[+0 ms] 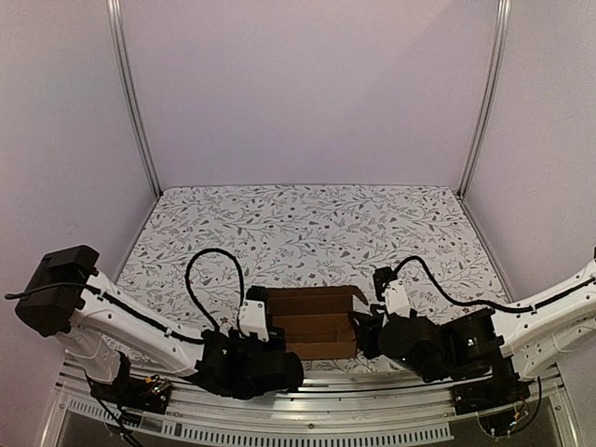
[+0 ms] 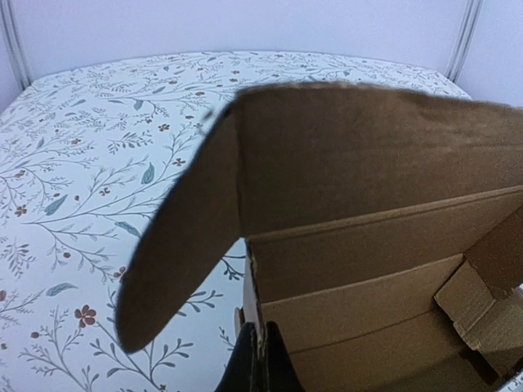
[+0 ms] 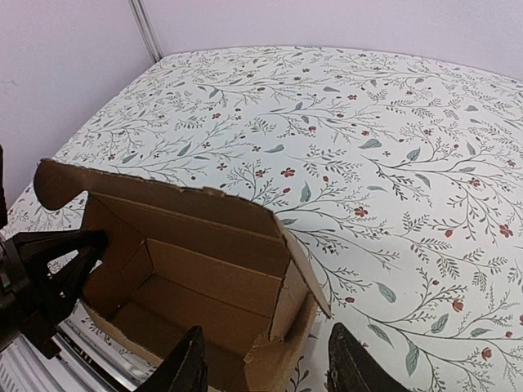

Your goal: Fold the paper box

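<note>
**A:** Starting on the left, what is the left gripper (image 2: 257, 363) doing?

**B:** Its jaws are fully closed. They appear to pinch the thin left wall of the paper box (image 1: 312, 321) low down, beneath the rounded side flap (image 2: 176, 261). I read that as the anchor for this step.

**A:** And where is the box?

**B:** It sits on the floral table (image 1: 307, 223) at the near edge, between the two arms. It is open on top, with the big lid flap (image 2: 368, 155) standing up at the back.

**A:** The right side?

**B:** The right gripper (image 3: 270, 371) is about half open and holds nothing. One finger is inside the box and the other outside, with the right end wall and its loose flap (image 3: 298, 261) between them.

**A:** So how should this step go?

**B:** I'd say the left pinch should hold steady so the box cannot slide off the edge. The right fingers should close squarely on that end wall, below the crease, and turn the flap inward along its score. Going slowly matters, because thin cardboard buckles if it is pushed off the fold line.
</note>
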